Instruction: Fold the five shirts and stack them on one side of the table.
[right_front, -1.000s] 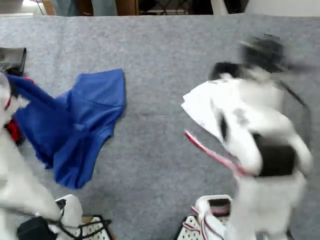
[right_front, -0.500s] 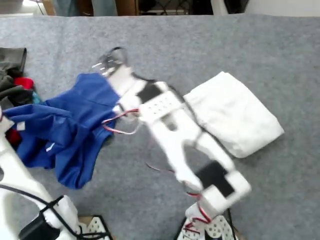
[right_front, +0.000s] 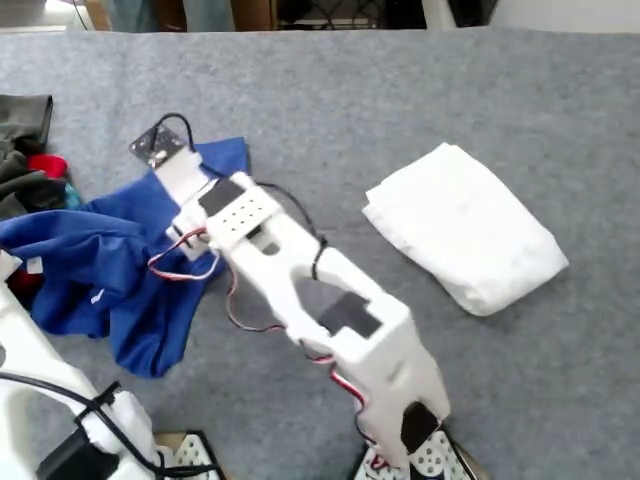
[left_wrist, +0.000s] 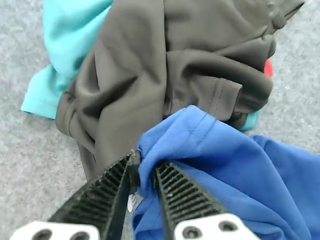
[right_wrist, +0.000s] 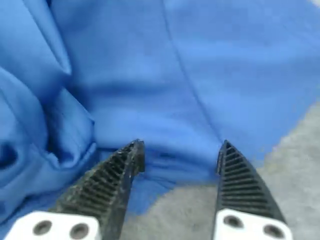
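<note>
Shirts lie at both ends of the table (right_front: 400, 100): the blue shirt (right_front: 120, 300) is crumpled on its left part, and a folded white shirt (right_front: 465, 235) sits well apart on the right. The left gripper (left_wrist: 145, 167) has its fingers almost together, pinching a fold of the blue shirt's edge between them. Just behind that fold is a heap: a dark grey shirt (left_wrist: 165, 65) over a teal shirt (left_wrist: 65, 30), with a bit of red cloth (left_wrist: 268, 67) at the heap's right side. The right gripper (right_wrist: 180, 147) hangs over the blue shirt with its fingers spread wide and nothing between them; whether the tips touch the cloth cannot be told. In the high view the right arm (right_front: 330, 310) stretches from the near edge across to the blue shirt, and the left arm (right_front: 30, 350) stands at the near left corner. The table is covered in grey felt. Beyond its far edge stands wooden furniture (right_front: 250, 12).
</note>
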